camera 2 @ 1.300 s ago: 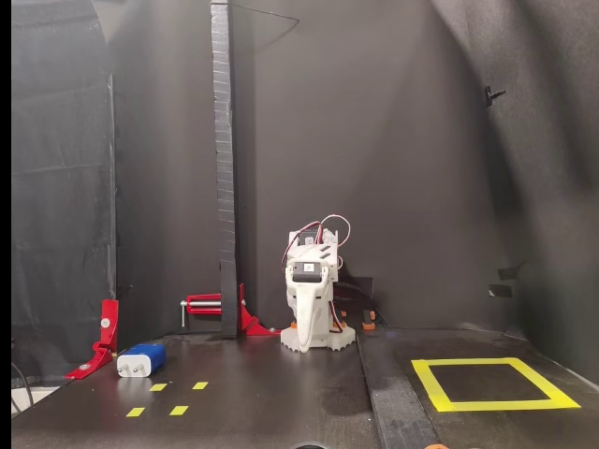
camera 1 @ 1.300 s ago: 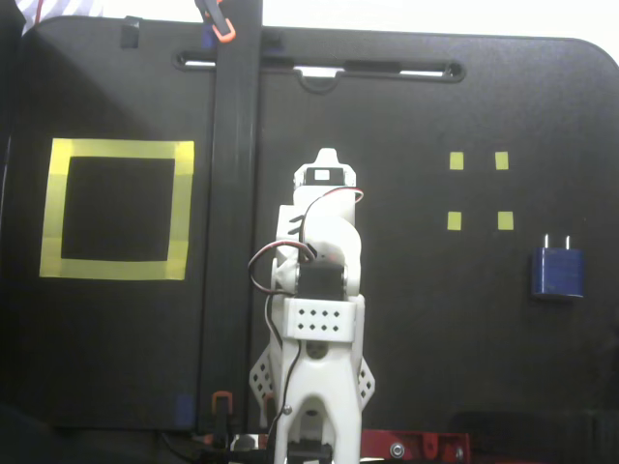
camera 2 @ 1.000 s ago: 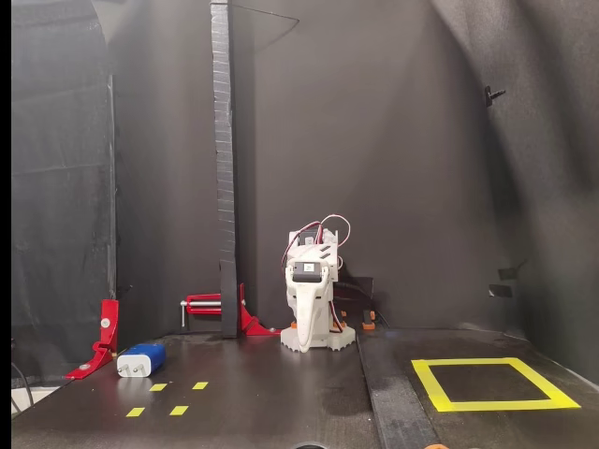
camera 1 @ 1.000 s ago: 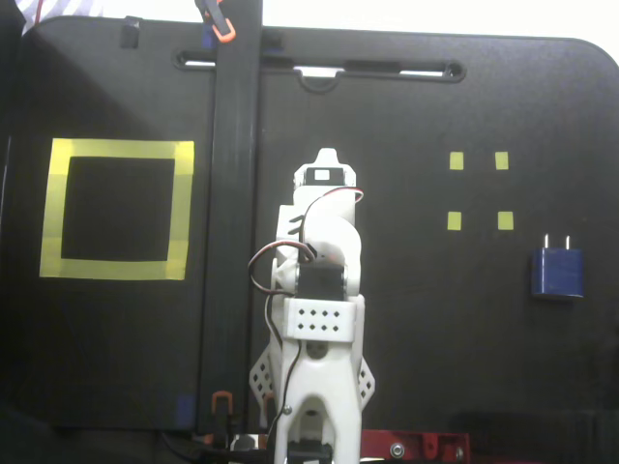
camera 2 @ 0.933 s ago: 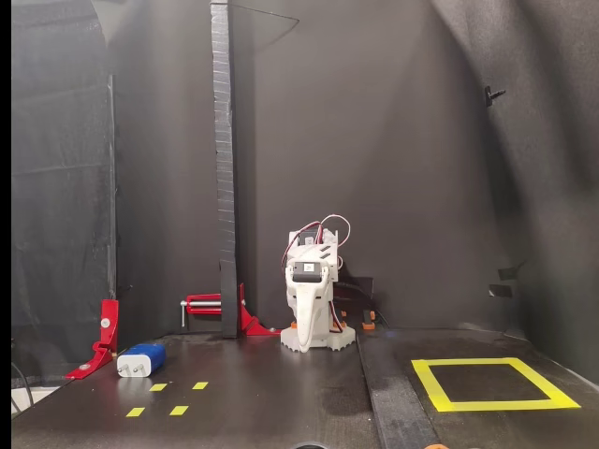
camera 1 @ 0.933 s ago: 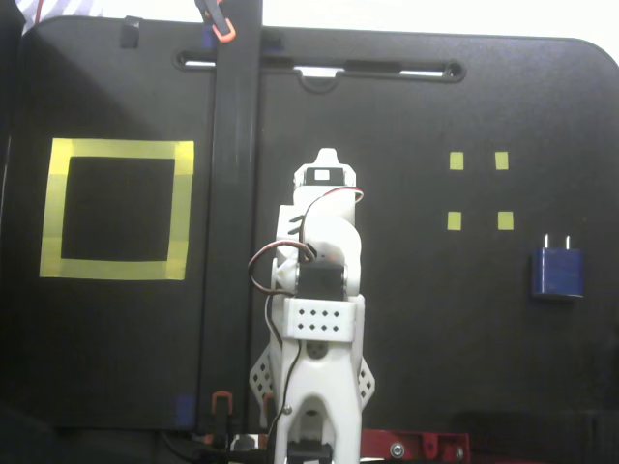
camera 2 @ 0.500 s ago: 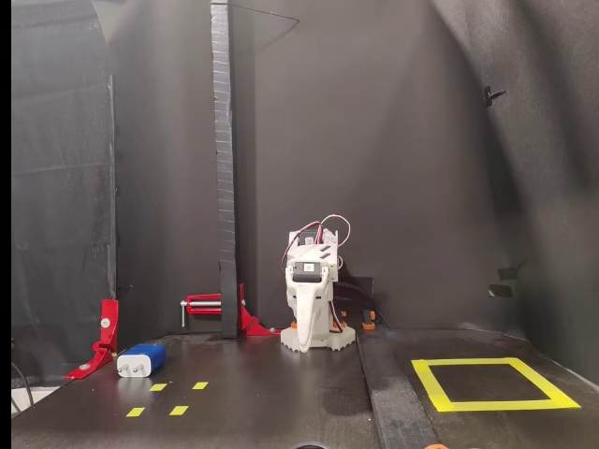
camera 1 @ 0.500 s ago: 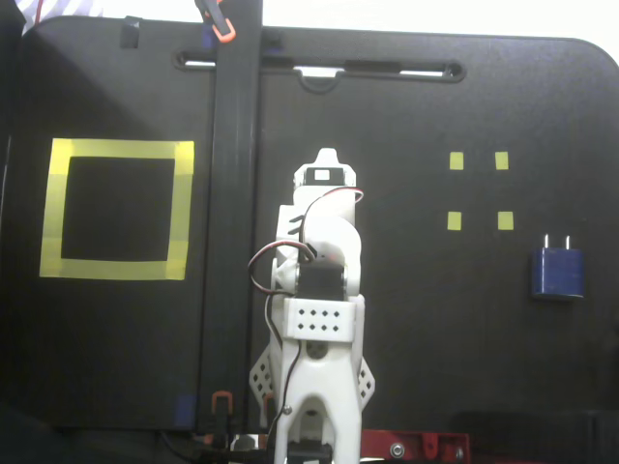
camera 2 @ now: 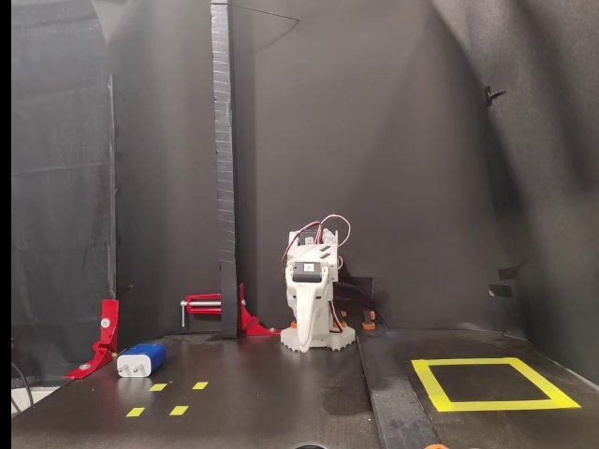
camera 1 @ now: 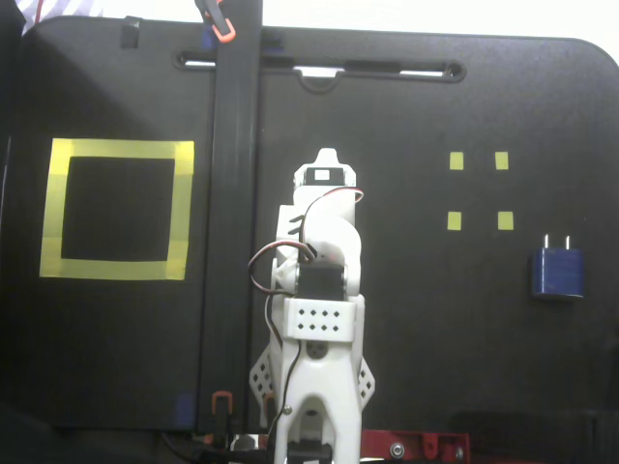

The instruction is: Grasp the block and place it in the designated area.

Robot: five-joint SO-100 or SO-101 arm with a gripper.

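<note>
- In a fixed view from above, the designated area [camera 1: 116, 209] lies far left on the black desk [camera 1: 435, 106]: a big square of wide yellow tape with a black middle, nothing inside it.
- Just right of it, a flat black strip [camera 1: 235, 193] crosses the picture from top to bottom, with an orange clip [camera 1: 222, 29] at its top end.
- In the middle the white arm [camera 1: 319, 319] is folded back over its base, red and black wires looping beside it.
- The tool [camera 1: 327, 159] is the pointed white tip at the arm's upper end; its jaws appear drawn together and grip nothing, though the view is small.
- Right of the arm, four small yellow tape squares [camera 1: 478, 190] mark out a little patch of the desk.
- Farthest right, the block [camera 1: 557, 272] lies flat on the desk, dark blue, its two light prongs pointing to the top of the picture; it is well apart from the tool and on the opposite side of the arm from the designated area.
- In a fixed view from the front, sides swap: the block [camera 2: 141, 359] lies at left near a red clamp [camera 2: 101, 337], just behind the small tape squares [camera 2: 168, 398].
- A black post [camera 2: 225, 168] rises left of centre, and the arm [camera 2: 316, 313] sits folded beside it, the tool [camera 2: 308, 327] pointing down.
- The designated area [camera 2: 493, 383] is at right.
</note>
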